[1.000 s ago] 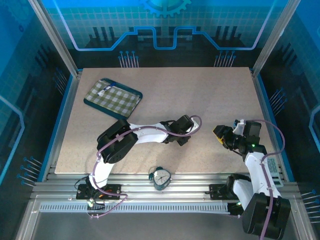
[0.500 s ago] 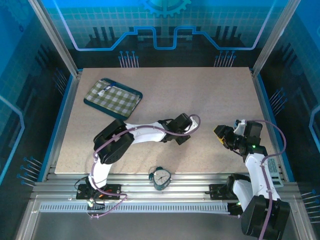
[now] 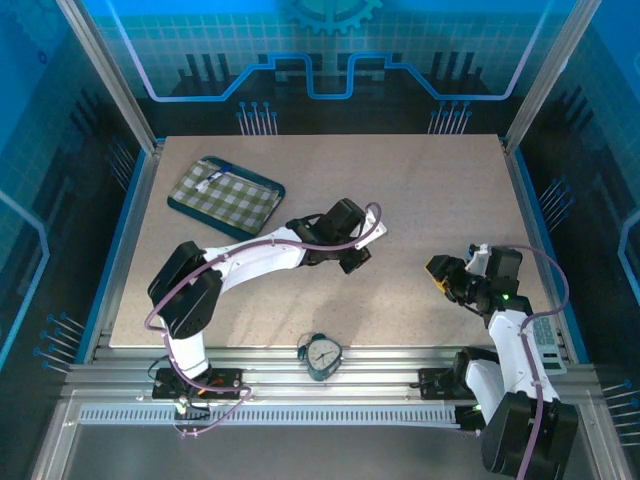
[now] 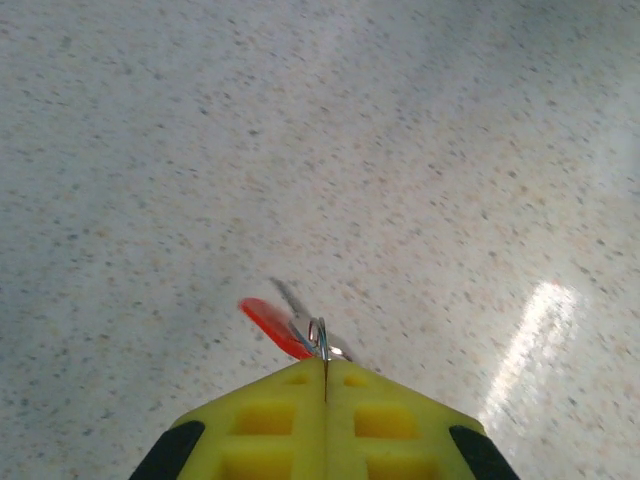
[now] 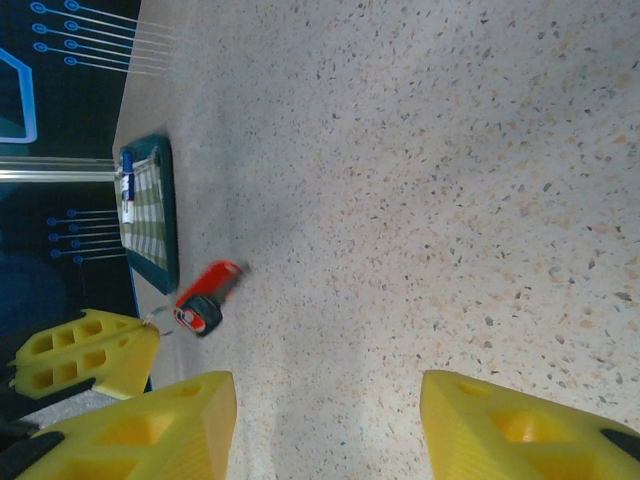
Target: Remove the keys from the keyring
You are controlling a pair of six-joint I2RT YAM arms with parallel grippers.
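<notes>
My left gripper [image 4: 325, 372] is shut on the thin metal loop of the keyring [image 4: 320, 338]. The keyring's red tag [image 4: 272, 325] sticks out past the yellow fingertips, blurred. In the right wrist view the same red tag [image 5: 220, 278] hangs beside a dark key head [image 5: 203, 314], next to the left gripper's yellow fingers [image 5: 85, 355]. In the top view the left gripper [image 3: 352, 250] is over the middle of the table and hides the keys. My right gripper [image 5: 328, 390] is open with nothing between its fingers, off to the right [image 3: 440, 272].
A teal tray with a green checked cloth [image 3: 225, 195] lies at the back left, also seen in the right wrist view [image 5: 150, 215]. A small round clock [image 3: 322, 355] stands on the front rail. Bare speckled tabletop [image 3: 440, 190] lies between the arms.
The left gripper has shut on the keyring, and the left arm has lifted it off the table. The right arm has barely moved.
</notes>
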